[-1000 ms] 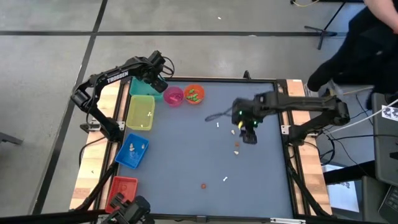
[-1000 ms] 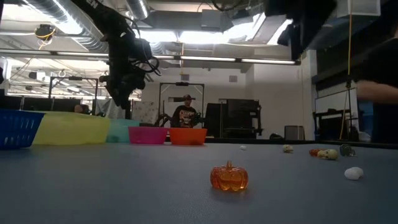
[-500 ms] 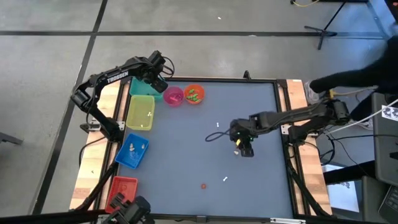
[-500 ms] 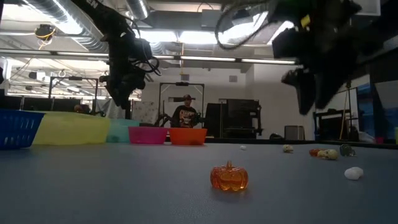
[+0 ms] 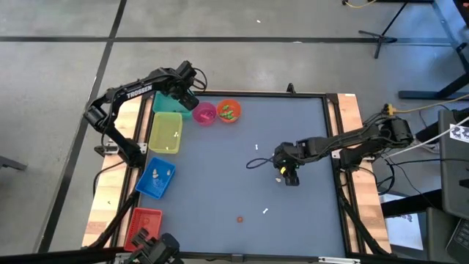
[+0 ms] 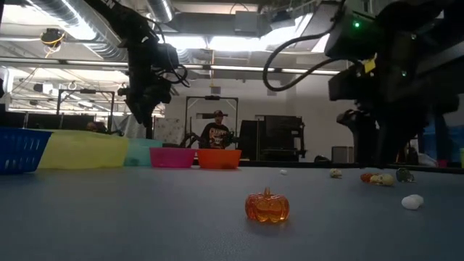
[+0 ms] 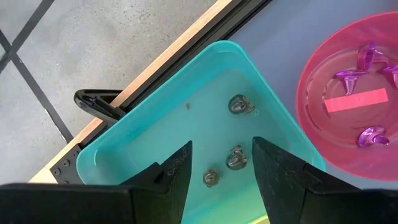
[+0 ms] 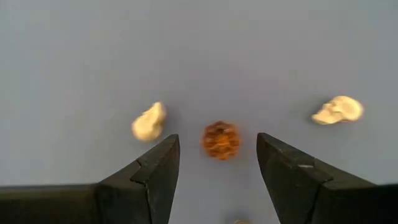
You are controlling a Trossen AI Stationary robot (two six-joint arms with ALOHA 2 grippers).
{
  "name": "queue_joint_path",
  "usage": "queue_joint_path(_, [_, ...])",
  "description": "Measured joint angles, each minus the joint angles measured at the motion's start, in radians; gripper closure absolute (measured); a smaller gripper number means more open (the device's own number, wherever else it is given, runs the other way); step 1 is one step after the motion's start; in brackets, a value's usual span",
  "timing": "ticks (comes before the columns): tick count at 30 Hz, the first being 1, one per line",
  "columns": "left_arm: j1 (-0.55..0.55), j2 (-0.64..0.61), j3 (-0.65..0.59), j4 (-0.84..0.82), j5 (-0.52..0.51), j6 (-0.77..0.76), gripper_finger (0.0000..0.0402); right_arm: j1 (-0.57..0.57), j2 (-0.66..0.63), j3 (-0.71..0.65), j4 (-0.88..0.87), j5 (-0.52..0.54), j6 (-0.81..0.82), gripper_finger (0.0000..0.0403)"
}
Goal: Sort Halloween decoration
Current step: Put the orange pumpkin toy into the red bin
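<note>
The Halloween decoration is scattered as tiny trinkets. An orange bead-like one [image 8: 221, 140] lies on the grey table between two white ones [image 8: 149, 121] [image 8: 337, 109]. My right gripper [image 8: 216, 148] [image 5: 287, 176] hangs low over the orange one, open, a finger on each side of it, touching nothing I can see. An orange pumpkin [image 6: 267, 206] and a white piece [image 5: 266, 211] lie nearer the front edge. My left gripper [image 7: 221, 155] [image 5: 185, 92] waits open above the teal bin [image 7: 155, 124], which holds three grey trinkets.
Along the left edge stand the yellow bin [image 5: 165, 132], blue bin [image 5: 156, 178] and red bin [image 5: 143, 224]. A pink bowl [image 5: 204, 113] with purple pieces and an orange bowl [image 5: 229, 111] with green ones sit at the far edge. Another white trinket [image 5: 257, 147] lies mid-table.
My right gripper has come down toward the table and a little toward its near edge, staying open, and now hangs low over the cluster of trinkets. The person at the far right has moved out of view.
</note>
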Motion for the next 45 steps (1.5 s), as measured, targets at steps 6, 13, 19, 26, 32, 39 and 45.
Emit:
queue_joint_path(6, [0.000, 0.000, 0.000, 0.000, 0.000, 0.000, 0.0250, -0.002, 0.000, -0.012, 0.024, 0.032, 0.000, 0.0189])
queue_joint_path(13, [0.000, 0.000, 0.000, 0.000, 0.000, 0.000, 0.0250, -0.002, 0.000, -0.012, 0.024, 0.000, 0.000, 0.0189])
queue_joint_path(19, [0.000, 0.000, 0.000, 0.000, 0.000, 0.000, 0.0250, -0.002, 0.017, -0.012, 0.027, 0.000, 0.000, 0.0189])
queue_joint_path(26, [0.000, 0.000, 0.000, 0.001, 0.000, 0.000, 0.0250, -0.002, 0.087, -0.010, 0.044, 0.000, 0.000, 0.0189])
queue_joint_path(32, [0.000, 0.000, 0.000, 0.005, 0.000, 0.000, 0.0250, -0.002, 0.094, -0.009, 0.054, -0.001, -0.001, 0.0189])
queue_joint_path(39, [0.000, 0.000, 0.000, 0.022, 0.000, 0.000, 0.0250, -0.002, 0.095, -0.009, 0.055, -0.001, -0.001, 0.0212])
queue_joint_path(45, [0.000, 0.000, 0.000, 0.032, 0.000, 0.000, 0.0250, -0.002, 0.096, -0.010, 0.058, -0.001, 0.000, 0.0268])
